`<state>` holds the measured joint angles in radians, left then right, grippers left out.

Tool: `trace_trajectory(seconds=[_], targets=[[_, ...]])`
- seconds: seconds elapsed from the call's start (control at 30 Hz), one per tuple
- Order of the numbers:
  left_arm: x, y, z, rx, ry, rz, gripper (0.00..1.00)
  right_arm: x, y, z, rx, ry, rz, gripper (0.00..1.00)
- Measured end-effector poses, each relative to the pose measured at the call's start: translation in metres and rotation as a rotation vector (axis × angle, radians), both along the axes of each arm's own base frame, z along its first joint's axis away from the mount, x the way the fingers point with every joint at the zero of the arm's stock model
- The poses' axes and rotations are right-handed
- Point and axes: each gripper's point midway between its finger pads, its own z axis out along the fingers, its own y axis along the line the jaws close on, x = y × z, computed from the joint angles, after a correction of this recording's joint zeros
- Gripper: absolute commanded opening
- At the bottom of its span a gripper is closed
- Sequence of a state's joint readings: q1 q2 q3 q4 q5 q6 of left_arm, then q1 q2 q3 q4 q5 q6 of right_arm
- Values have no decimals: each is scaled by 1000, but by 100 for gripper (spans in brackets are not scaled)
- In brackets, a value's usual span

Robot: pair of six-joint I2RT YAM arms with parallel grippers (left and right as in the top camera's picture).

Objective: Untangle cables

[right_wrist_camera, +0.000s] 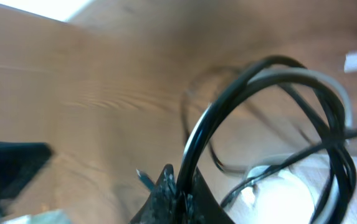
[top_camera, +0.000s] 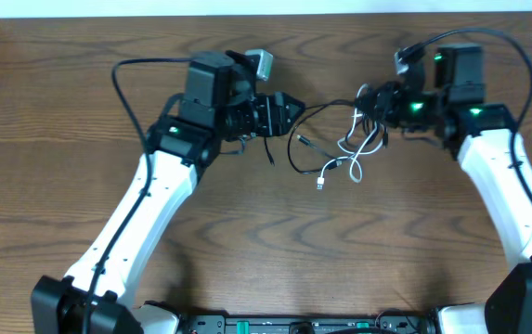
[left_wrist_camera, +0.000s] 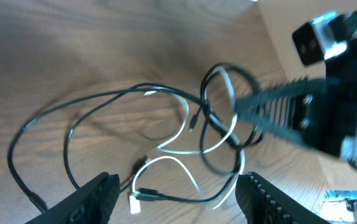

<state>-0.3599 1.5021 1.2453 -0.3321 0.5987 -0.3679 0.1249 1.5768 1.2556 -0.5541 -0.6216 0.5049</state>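
The cables hang tangled above the wooden table between my two grippers. The thin black cable [top_camera: 314, 109] sweeps in a wide loop, and the white cable [top_camera: 355, 148] curls beneath it, ending in a white plug [top_camera: 321, 184]. My left gripper [top_camera: 292, 109] stands open just left of the tangle, holding nothing. In the left wrist view its fingers [left_wrist_camera: 97, 198] flank a white plug [left_wrist_camera: 134, 202] and a strand of black cable [left_wrist_camera: 41, 118]. My right gripper [top_camera: 369, 104] is shut on the black cable [right_wrist_camera: 197, 137] at the knot's right side, lifting a loop that also carries the white cable [right_wrist_camera: 315, 78].
The wooden table [top_camera: 247, 241] ends at a pale strip along the far edge [top_camera: 247, 7]. Thick black leads [top_camera: 521, 51] arch over the left arm [top_camera: 128, 67] and the right arm. The right arm's body [left_wrist_camera: 334, 112] fills the right of the left wrist view.
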Motion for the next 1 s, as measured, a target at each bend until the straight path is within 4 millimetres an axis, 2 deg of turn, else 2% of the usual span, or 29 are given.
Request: trace_trajectory(seconds=[0.1,0.13,0.17,0.2,0.23,0.3,0.4,0.53,0.63,0.67,0.73,0.77,0.8,0.87,1.0], targets=[[2,-2,-8,13,29,29,64,-14,1,-26,-155,85,-57,4],[4,1,-9,19,28,43,64,-19,1,-33,-205,103,-69,10],[6,3,-10,21,31,55,64,-22,0,-38,-254,110,-80,20],[7,5,-10,22,30,66,64,-25,1,-43,-316,106,-84,38],[9,7,-10,24,33,76,64,-26,2,-44,-346,93,-80,51],[10,9,-10,27,33,88,64,-28,7,-45,-384,72,-64,61],[10,10,-12,33,40,94,64,-29,12,-46,-421,51,-52,65],[7,11,-16,40,62,95,64,-24,1,-46,-438,50,-89,67],[6,9,-18,43,67,89,64,-17,-19,-46,-443,62,-145,70],[6,6,-22,47,74,82,64,-13,-33,-46,-445,75,-180,70],[3,-7,-37,64,104,55,64,-10,-57,-48,-444,100,-237,70],[0,-19,-50,75,122,25,63,-8,-76,-49,-442,119,-278,70],[-1,-26,-56,81,133,11,61,-7,-85,-49,-440,127,-297,70],[-7,-51,-81,97,157,-44,56,-5,-110,-49,-431,145,-340,69],[-17,-72,-111,127,201,-96,52,-9,-125,-52,-430,169,-354,69]])
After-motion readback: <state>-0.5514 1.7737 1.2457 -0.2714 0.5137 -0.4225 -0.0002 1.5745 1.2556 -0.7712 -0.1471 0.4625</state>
